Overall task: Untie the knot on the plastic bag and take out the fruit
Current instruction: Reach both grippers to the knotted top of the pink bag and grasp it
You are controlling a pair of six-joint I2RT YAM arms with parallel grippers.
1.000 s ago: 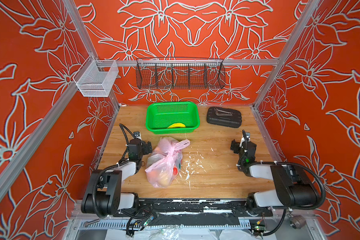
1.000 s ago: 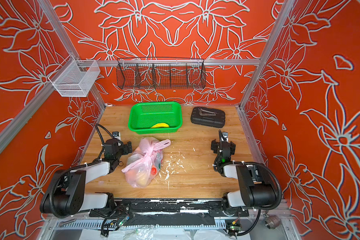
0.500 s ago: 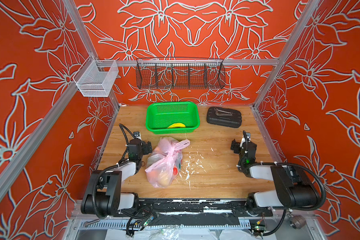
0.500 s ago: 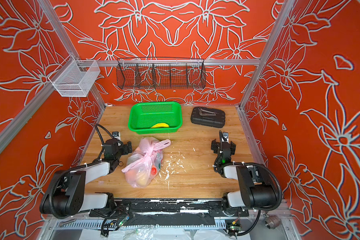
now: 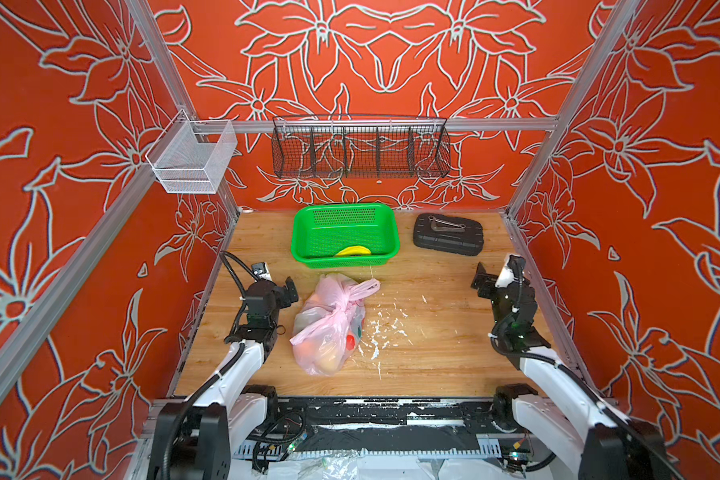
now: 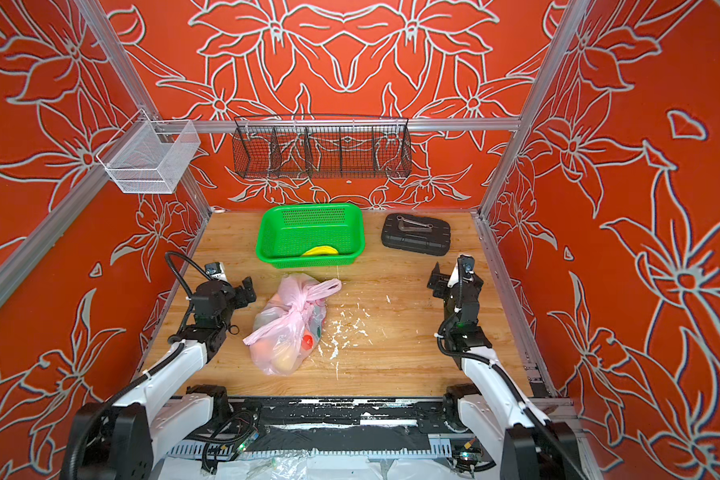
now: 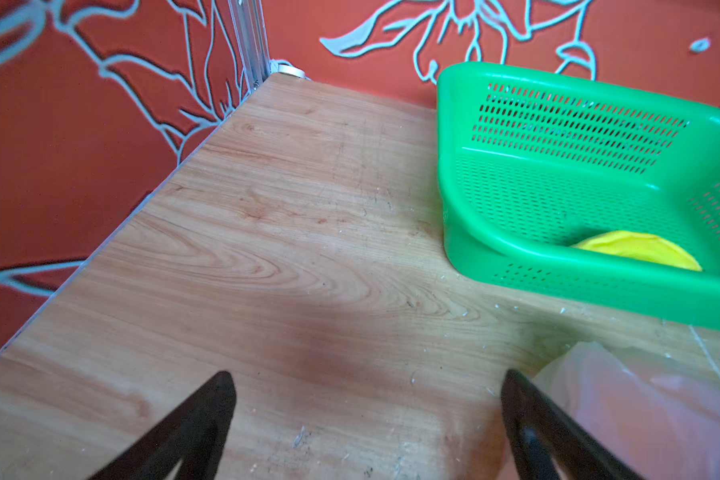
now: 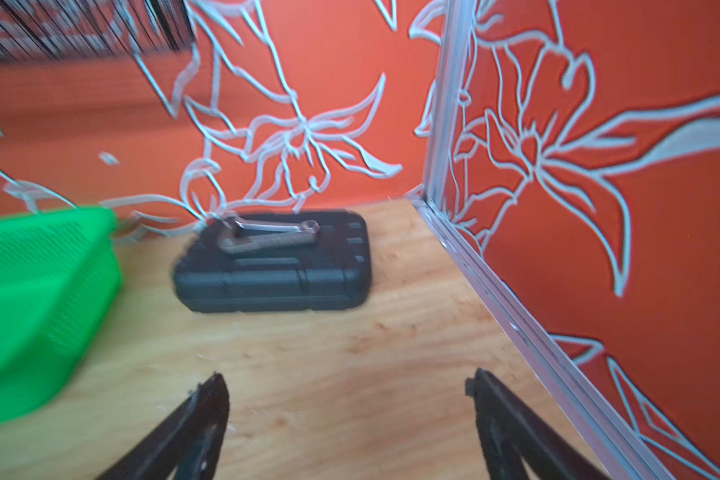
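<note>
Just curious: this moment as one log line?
plastic bag: knotted | left gripper: open, beside bag | right gripper: open, empty

Green basket (image 5: 346, 216), black case (image 5: 447, 242)

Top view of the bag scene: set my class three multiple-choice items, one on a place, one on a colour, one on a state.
1. Where does the bag lie? A on the table, in front of the basket; B inside the basket; C on a chair.
2. What colour is the fruit in the basket? A blue; B yellow; C white.
3. How is the knot? A cut off; B undone; C tied.

1 A: the bag rests on the table, nearer the robot than the basket.
2 B: a yellow piece shows above the basket's near wall.
3 C: the handles are bunched in a twist.
</note>
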